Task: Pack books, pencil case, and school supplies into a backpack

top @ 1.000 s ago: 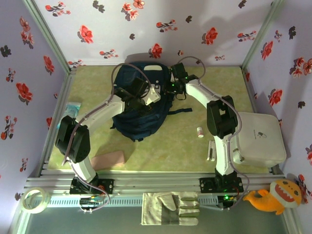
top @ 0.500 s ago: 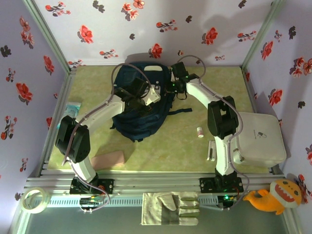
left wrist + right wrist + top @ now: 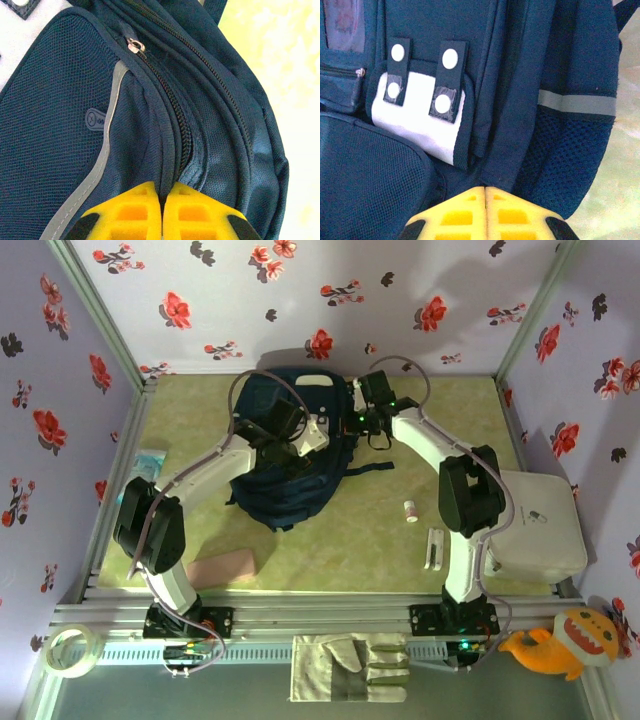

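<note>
Clamps left tool (image 3: 161,194) and right tool (image 3: 485,194) tight together on soft folds of the backpack (image 3: 290,490), slumped upper centre of the top view on the desk (image 3: 350,540); calls for holding limp, yielding fabric by stiffer zipper seams, not mesh.

We've got a dark navy backpack (image 3: 290,455) with a grey stripe and white patch at twelve o'clock on the mottled yellow-green table (image 3: 350,540), a pale pink pencil case (image 3: 222,567) at seven, bright yellow on the left gripper (image 3: 161,210) and right gripper (image 3: 485,212), and lilac walls (image 3: 400,300) scattered with red and dark flowers.
</note>
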`<control>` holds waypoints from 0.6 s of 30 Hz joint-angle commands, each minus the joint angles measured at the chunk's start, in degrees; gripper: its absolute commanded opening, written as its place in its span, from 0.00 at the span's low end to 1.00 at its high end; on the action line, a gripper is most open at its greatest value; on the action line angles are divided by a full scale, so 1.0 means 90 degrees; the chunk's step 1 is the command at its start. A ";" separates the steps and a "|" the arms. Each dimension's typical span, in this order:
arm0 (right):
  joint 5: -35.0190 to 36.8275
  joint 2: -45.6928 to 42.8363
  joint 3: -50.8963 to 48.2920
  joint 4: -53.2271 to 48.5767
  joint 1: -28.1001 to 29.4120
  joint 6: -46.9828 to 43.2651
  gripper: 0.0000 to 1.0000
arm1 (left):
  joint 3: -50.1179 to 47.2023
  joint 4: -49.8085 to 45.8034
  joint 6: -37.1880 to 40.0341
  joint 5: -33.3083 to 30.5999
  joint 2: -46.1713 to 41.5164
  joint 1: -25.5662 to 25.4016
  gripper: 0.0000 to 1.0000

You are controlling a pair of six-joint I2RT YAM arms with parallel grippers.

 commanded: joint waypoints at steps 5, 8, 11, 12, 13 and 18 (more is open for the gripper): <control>-0.0042 -0.0215 -0.0376 -0.0200 0.0050 -0.0503 0.04 | 0.0137 0.0010 -0.0229 0.0216 -0.0009 0.0028 0.03; -0.0143 -0.0276 -0.0512 -0.0083 0.0050 -0.0511 0.11 | 0.0137 0.0016 -0.0232 0.0227 0.0001 0.0023 0.03; -0.0249 -0.0159 -0.0442 -0.0123 0.0051 -0.0528 0.16 | 0.0147 0.0016 -0.0224 0.0226 -0.0004 0.0028 0.03; -0.0274 -0.0106 -0.0415 -0.0147 0.0056 -0.0539 0.18 | 0.0147 0.0011 -0.0234 0.0231 -0.0009 0.0028 0.03; -0.0280 -0.0052 -0.0380 -0.0171 0.0055 -0.0550 0.19 | 0.0147 0.0011 -0.0238 0.0228 -0.0009 0.0028 0.03; -0.0393 0.0132 -0.0254 -0.0147 0.0050 -0.0605 0.24 | 0.0123 0.0004 -0.0254 0.0246 -0.0028 0.0028 0.03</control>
